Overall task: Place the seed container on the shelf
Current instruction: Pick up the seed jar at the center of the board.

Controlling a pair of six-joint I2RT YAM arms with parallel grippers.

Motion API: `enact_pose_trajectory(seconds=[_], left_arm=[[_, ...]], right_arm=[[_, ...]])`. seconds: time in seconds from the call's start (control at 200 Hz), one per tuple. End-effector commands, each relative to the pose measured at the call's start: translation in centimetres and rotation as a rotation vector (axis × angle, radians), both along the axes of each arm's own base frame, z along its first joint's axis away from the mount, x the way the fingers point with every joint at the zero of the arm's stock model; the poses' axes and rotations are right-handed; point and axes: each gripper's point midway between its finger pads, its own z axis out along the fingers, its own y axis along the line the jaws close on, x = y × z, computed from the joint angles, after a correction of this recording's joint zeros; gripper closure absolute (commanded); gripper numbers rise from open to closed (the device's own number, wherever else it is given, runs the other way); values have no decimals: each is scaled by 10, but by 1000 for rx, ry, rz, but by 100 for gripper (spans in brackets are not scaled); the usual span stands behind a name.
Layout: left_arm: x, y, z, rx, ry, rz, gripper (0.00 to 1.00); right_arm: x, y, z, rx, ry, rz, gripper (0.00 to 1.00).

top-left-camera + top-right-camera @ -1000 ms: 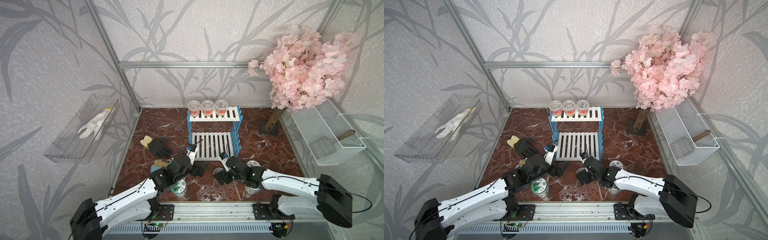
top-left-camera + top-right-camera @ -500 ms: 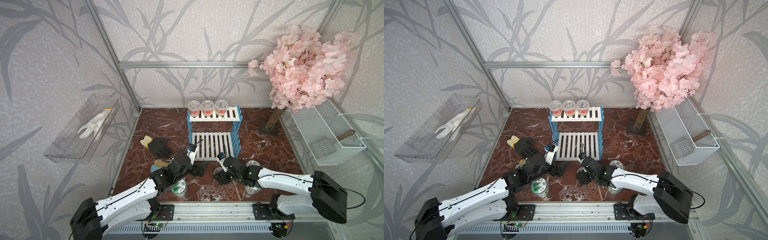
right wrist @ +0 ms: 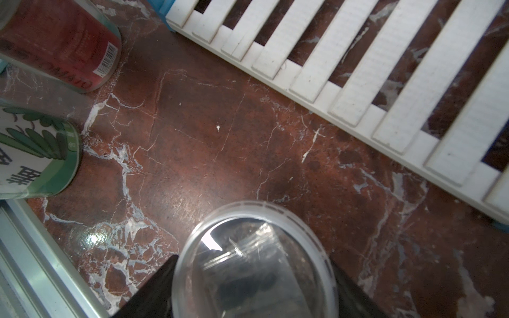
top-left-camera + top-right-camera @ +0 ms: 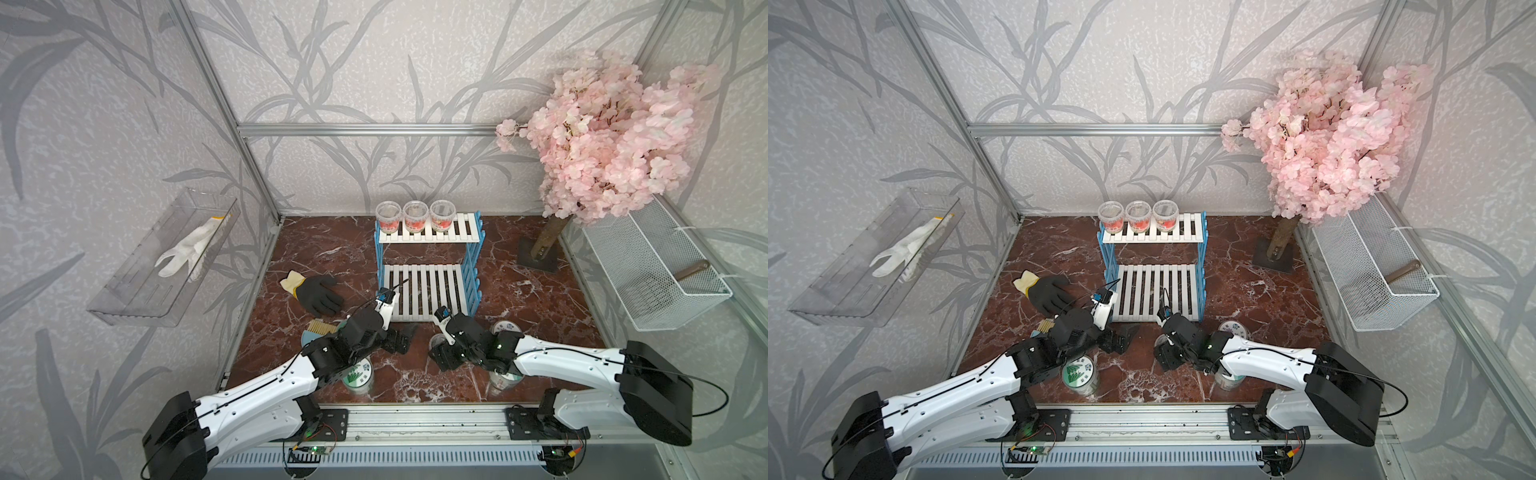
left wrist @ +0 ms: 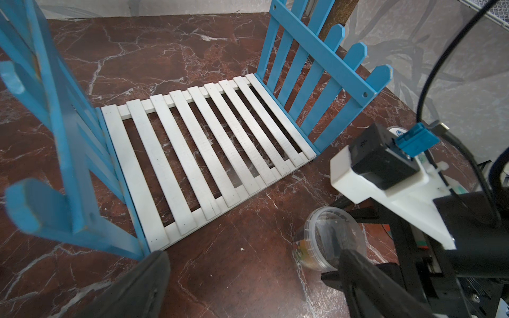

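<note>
On the marble floor [image 3: 209, 143] just in front of the lower tier of the shelf [image 4: 424, 291], the lidded seed container [image 3: 253, 264] stood upright with the right gripper [image 3: 252, 260] closing around it, while the left gripper [image 4: 404, 337] hung nearby, jaws spread wide and empty

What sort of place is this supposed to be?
Likely a mock garden corner staged in a robot test booth: an artificial pink blossom tree, a blue-and-white shelf holding seed containers, and a black work glove.
</note>
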Motion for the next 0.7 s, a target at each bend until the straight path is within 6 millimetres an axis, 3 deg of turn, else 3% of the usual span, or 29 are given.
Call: enact_pose_trajectory(seconds=[0.0,0.26,0.695], left_arm=[[-1,-3,5,-21,-5,-9,0],[-2,-3,8,-33,-11,-13,0],[0,-14,44,-79,-69,-59,0]], right_arm=[[2,3,13,23,-28,0,27],[5,-12,33,8,-63,-50,29],[20,-46,127,34,-208,-147,30]])
